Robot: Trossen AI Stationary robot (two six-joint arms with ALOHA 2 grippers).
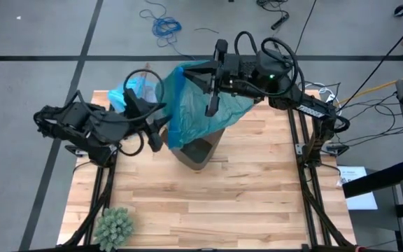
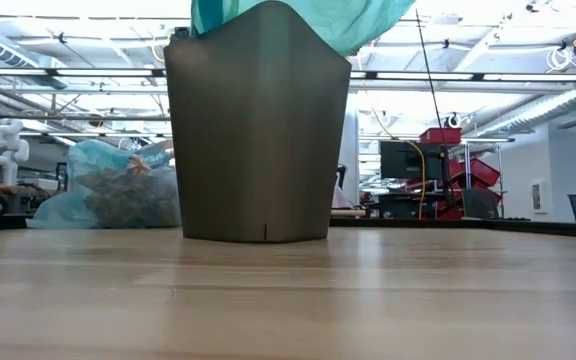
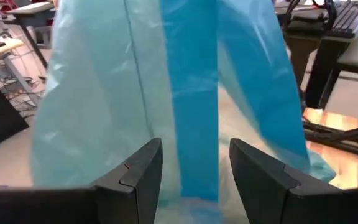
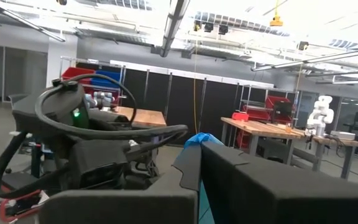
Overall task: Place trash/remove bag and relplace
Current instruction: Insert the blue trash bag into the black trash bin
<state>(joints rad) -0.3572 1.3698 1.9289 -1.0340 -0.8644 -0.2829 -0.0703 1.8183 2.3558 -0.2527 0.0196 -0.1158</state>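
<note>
A dark grey bin (image 2: 258, 130) stands upright at the table's middle. A teal-blue plastic bag (image 1: 194, 105) hangs over its mouth, and my right gripper (image 1: 203, 77), shut, holds the bag up from above the bin's far side. My left gripper (image 3: 194, 168) is open at the bag's left side, and a darker fold of the bag (image 3: 194, 93) hangs just ahead of the gap between its fingers. Whether the fingers touch the fold I cannot tell. The light sky-blue bag (image 2: 118, 190), with brown trash inside, rests on the table at the far left. My right gripper pinches an upper edge of the teal-blue bag between its two shut fingers, and a small tip of plastic (image 4: 199, 142) sticks out between them. The fingers come about level from the table's right side. The bag hangs below them, spread loosely over the bin's mouth (image 1: 200, 143).
A green spiky ball (image 1: 114, 225) lies at the table's near left corner. The near half of the wooden table (image 1: 222, 203) lies bare in front of the bin. Cables and the arms' frames run along both sides.
</note>
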